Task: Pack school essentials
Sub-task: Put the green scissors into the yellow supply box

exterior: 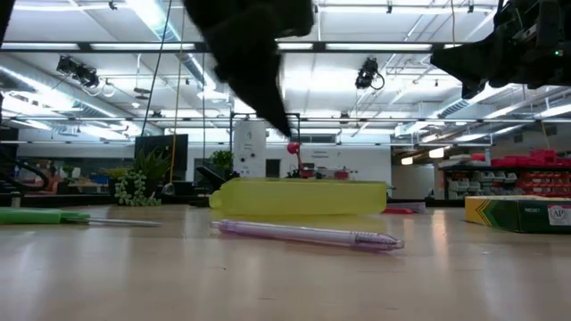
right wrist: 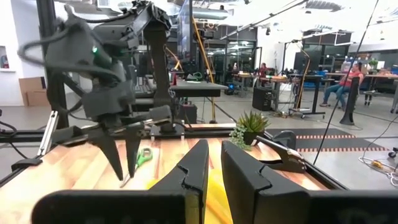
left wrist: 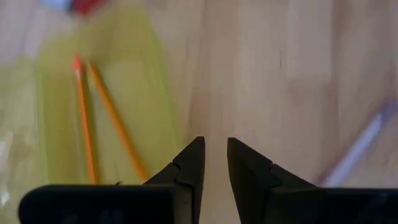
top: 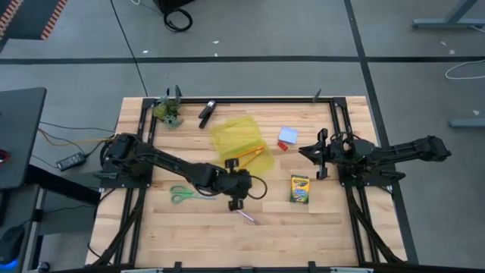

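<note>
In the low view much was cut off: only dark masses of the two arms hung in from the top, and the scissors (exterior: pixel 40 216) showed as a green sliver at the edge. The notepad and eraser were barely readable there behind the yellow pouch (exterior: pixel 299 197). In the left wrist view the purple pen (left wrist: pixel 360 146) was a pale smear at the frame's edge.

The left hand (top: pixel 236 199) hovered over the desk (top: pixel 326 227) near its middle, just beside the pouch's near corner, pointing down. Its fingers (left wrist: pixel 189 171) stood a narrow gap apart and held nothing. The purple pen (top: pixel 247 218) lay on the wood just to the near side of it.

Two orange pencils (top: pixel 252 155) lay side by side inside the translucent yellow pouch (top: pixel 235 135). The green-handled scissors (top: pixel 184 194) lay flat beside the left arm. The crayon box (top: pixel 301 189) sat flat to the right of the pouch, near the right hand (top: pixel 321 154), which waited at the right side with its fingers slightly parted and empty. The pale blue notepad (top: pixel 288 135) rested near the pouch's far right corner, with the small red eraser (top: pixel 282 145) just beside it. A small green plant (top: pixel 169 112) and a black clip (top: pixel 207 113) sat at the desk's far edge.
</note>
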Controlling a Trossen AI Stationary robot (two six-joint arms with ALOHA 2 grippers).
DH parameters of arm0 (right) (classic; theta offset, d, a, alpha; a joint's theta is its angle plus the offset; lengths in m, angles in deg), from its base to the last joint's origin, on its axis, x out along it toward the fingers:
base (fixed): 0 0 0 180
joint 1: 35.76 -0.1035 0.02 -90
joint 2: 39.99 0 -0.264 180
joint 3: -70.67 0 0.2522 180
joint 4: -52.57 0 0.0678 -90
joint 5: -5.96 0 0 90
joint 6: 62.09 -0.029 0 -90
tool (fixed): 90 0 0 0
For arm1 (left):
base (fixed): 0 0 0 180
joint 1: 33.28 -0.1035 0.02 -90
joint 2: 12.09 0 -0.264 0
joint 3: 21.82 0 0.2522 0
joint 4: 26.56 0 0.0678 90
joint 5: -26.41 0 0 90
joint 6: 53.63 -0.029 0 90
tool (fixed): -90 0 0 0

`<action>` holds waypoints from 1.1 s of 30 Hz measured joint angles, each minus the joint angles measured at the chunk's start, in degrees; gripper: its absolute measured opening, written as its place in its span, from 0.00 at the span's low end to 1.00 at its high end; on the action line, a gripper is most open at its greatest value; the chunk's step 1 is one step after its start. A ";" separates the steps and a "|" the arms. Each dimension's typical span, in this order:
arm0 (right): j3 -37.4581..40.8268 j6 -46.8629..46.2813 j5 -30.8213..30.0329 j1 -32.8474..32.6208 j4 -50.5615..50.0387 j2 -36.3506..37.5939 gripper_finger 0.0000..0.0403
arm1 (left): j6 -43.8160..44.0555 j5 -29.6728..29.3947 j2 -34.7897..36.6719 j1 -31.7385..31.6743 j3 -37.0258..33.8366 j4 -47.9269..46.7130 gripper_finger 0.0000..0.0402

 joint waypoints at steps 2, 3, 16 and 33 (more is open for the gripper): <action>0.00 0.00 0.00 0.00 -0.05 0.01 0.13 | 2.49 0.05 0.19 1.29 -0.02 -4.06 0.20; 0.00 0.00 0.01 0.00 -0.08 0.00 0.13 | 3.03 0.03 0.24 1.91 -0.01 -6.23 0.20; 0.00 0.00 0.00 0.00 -0.16 0.00 0.13 | 9.41 3.31 1.11 7.28 -0.04 -30.44 0.17; 0.00 0.00 0.00 0.00 -0.13 -0.02 0.13 | 6.83 7.64 17.02 7.73 -19.47 -25.27 0.06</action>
